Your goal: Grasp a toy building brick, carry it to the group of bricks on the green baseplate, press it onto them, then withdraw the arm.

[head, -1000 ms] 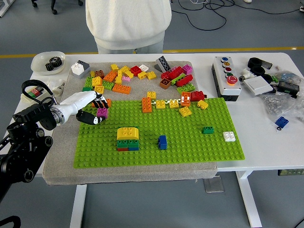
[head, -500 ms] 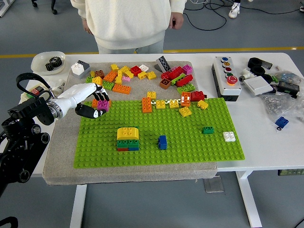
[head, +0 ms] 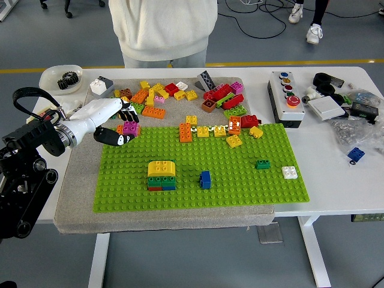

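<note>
Fingers of the robot's white left hand curl around a small magenta plastic brick at the far left corner of the green studded baseplate, beside the loose pile it likely came from. The yellow-topped stack of bricks it is probably meant for sits well apart, nearer the tabletop's front edge.

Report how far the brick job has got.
Done: a stack of bricks with a yellow top already stands on the green baseplate.
In hand: the left robot hand is at the baseplate's far left corner, fingers curled around a magenta brick among the loose bricks; the grasp looks made, though I cannot tell if the brick is lifted.
Left: carry it to the stack, press it on, withdraw the arm.
</note>
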{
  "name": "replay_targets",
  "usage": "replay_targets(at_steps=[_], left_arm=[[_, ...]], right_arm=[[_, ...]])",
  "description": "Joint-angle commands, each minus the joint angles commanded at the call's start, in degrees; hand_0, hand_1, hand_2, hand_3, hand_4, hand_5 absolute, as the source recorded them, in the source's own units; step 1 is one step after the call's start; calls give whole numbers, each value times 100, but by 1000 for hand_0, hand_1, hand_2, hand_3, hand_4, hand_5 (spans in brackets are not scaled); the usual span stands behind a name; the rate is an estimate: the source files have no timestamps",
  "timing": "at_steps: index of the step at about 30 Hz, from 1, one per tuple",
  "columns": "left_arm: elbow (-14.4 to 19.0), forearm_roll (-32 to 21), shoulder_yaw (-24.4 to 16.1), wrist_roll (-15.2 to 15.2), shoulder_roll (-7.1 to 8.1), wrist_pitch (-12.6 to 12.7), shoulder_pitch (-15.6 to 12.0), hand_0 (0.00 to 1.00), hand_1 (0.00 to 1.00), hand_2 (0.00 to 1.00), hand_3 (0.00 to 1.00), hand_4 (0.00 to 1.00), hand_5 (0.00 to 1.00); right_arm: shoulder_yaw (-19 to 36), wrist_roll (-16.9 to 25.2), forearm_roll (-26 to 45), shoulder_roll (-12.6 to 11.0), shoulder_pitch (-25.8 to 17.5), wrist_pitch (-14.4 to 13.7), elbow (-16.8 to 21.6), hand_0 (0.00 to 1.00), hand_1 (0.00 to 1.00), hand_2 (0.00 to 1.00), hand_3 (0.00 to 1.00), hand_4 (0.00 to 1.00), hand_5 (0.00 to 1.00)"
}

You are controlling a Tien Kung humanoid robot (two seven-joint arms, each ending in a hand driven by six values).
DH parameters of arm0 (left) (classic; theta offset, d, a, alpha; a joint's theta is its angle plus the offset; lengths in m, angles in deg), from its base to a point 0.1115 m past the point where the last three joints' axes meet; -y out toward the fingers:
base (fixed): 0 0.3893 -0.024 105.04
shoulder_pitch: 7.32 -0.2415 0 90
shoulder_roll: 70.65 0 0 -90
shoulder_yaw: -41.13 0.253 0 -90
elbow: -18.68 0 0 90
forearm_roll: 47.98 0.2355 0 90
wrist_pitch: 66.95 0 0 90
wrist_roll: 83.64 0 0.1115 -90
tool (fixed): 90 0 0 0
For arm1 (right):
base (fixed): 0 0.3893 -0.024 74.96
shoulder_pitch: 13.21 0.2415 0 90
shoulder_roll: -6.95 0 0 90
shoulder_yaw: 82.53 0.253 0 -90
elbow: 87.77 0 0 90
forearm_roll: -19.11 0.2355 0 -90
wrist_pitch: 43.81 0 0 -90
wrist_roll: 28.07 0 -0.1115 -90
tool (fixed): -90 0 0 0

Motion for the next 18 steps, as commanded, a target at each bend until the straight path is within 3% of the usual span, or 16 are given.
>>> replay_targets(at_steps=[18], left_arm=[[661, 0, 17, -138, 52, -187, -287, 854, 576, 508, 545, 734, 2]], right_arm=[[18, -1, 0, -34, -4, 4, 0, 750, 651, 726, 637, 899, 468]])
